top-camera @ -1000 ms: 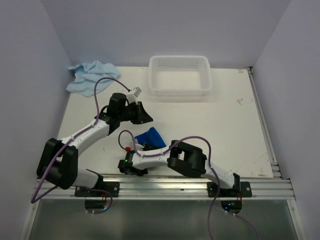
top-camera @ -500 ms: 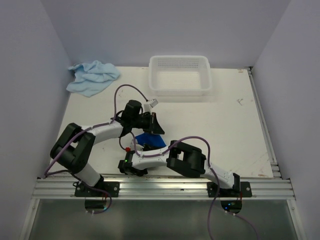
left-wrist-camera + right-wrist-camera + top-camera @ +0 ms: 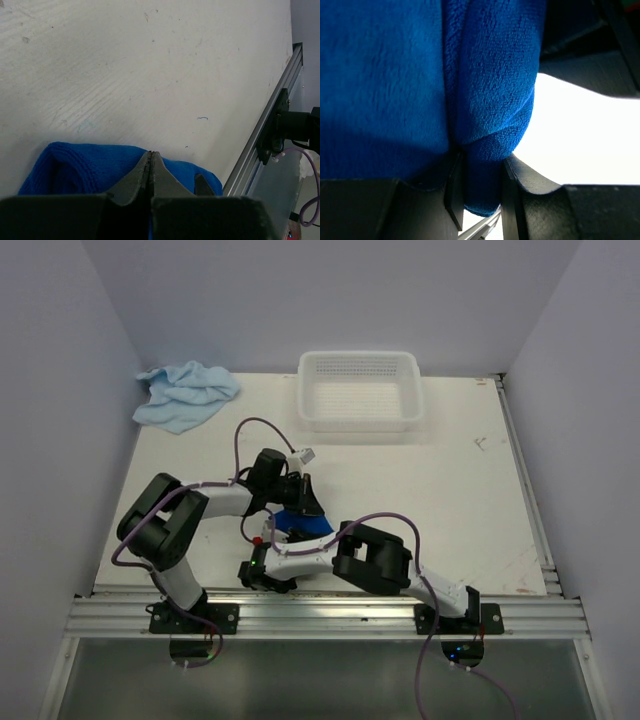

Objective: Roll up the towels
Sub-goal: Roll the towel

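Towels first: the dark royal blue towel (image 3: 308, 523) lies bunched on the tabletop (image 3: 450, 490) near its front edge, between my 2 arms. The right tool (image 3: 482, 175) is clamped on a fold of it, with cloth filling the gap between the fingers. The left tool (image 3: 151, 153) has its fingers pressed together, tips right at the towel; I cannot tell if they touch it. The pale sky blue towel (image 3: 185, 392) sits crumpled at the far left corner, well apart. A white perforated basket (image 3: 360, 422) stands at the far edge.
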`<action>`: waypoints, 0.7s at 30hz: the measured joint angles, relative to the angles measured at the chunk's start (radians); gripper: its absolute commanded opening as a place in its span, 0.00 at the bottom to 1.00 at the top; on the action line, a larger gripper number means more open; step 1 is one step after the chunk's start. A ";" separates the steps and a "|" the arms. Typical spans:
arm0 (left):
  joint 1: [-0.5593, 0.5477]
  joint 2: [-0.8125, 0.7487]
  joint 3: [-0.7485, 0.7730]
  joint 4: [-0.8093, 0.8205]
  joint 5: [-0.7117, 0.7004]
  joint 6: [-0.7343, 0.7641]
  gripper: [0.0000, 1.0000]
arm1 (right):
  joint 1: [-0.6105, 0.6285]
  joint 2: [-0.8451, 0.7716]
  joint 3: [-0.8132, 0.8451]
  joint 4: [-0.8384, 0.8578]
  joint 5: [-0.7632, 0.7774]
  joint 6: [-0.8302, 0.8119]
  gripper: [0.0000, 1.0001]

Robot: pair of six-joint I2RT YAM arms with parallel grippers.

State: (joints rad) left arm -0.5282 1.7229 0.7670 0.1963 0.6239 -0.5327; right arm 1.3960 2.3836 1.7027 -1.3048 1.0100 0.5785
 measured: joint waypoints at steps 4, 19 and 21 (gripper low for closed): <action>0.017 0.029 -0.025 0.069 0.012 -0.006 0.00 | 0.003 0.000 -0.026 0.002 0.023 0.003 0.22; 0.029 0.067 -0.031 0.149 0.010 -0.017 0.00 | 0.016 -0.067 -0.140 -0.008 0.042 0.137 0.56; 0.031 0.072 -0.031 0.159 0.004 -0.017 0.00 | 0.025 -0.077 -0.163 -0.023 0.023 0.163 0.58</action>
State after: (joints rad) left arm -0.4976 1.7954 0.7364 0.3550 0.6277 -0.5495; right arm 1.4212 2.3066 1.5402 -1.3273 1.0325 0.7418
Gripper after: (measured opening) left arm 0.005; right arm 0.565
